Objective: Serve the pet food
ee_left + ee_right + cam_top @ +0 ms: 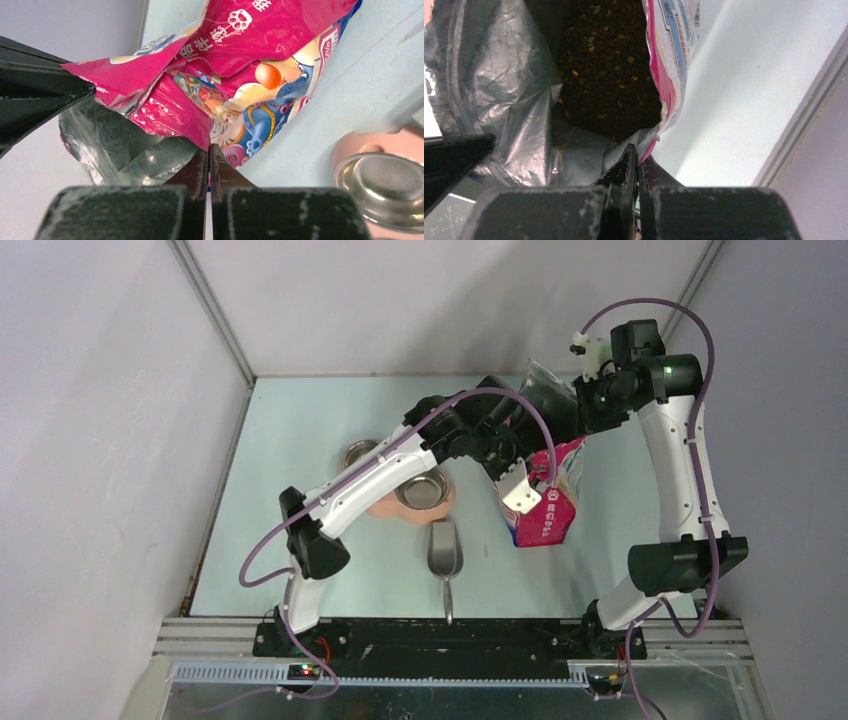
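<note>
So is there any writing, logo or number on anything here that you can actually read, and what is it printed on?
Nothing can be quoted with confidence.
cat-food bag: white characters, apparently Chinese, beside a white paw-print sign; turned and cut off, unreadable.
Same bag, right wrist view: barcode, digits too small; blue lettering, blurred.
metal bowl and scoop: no markings visible.

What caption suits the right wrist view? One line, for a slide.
The right gripper pinches the rim of the open cat-food bag, dark kibble showing inside.
</note>
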`<state>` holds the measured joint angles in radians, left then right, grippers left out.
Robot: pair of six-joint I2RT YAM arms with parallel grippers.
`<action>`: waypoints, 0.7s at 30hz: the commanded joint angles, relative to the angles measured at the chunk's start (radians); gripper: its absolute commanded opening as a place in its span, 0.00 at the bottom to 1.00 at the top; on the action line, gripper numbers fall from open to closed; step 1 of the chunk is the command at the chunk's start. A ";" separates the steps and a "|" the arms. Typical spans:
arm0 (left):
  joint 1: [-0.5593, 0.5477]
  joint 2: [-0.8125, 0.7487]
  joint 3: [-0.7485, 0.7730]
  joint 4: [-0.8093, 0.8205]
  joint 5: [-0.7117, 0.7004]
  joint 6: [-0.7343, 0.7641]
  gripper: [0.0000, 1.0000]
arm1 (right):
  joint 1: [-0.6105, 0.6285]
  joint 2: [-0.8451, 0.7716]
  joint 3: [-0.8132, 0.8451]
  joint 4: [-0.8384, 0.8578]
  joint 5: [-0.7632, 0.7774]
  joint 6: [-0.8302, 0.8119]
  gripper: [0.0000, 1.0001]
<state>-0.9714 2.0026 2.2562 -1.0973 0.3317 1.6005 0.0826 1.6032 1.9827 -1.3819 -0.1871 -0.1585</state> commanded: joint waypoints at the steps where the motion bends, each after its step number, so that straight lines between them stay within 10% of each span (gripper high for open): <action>1: -0.005 -0.086 0.046 -0.153 -0.065 0.020 0.00 | -0.016 -0.029 0.107 0.137 0.174 -0.091 0.00; 7: -0.006 -0.129 0.004 0.081 -0.020 -0.105 0.00 | 0.000 -0.029 0.075 0.138 0.126 -0.106 0.00; 14: 0.004 -0.247 -0.141 0.401 -0.043 -0.529 0.58 | -0.005 -0.011 0.163 0.114 0.012 -0.086 0.40; 21: 0.072 -0.526 -0.520 0.633 -0.184 -0.963 0.79 | -0.111 -0.119 0.220 0.134 -0.167 -0.121 0.73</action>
<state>-0.9432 1.6539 1.8835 -0.6418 0.2520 0.9527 0.0341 1.5887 2.1815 -1.2976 -0.2169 -0.2447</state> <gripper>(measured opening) 0.771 0.617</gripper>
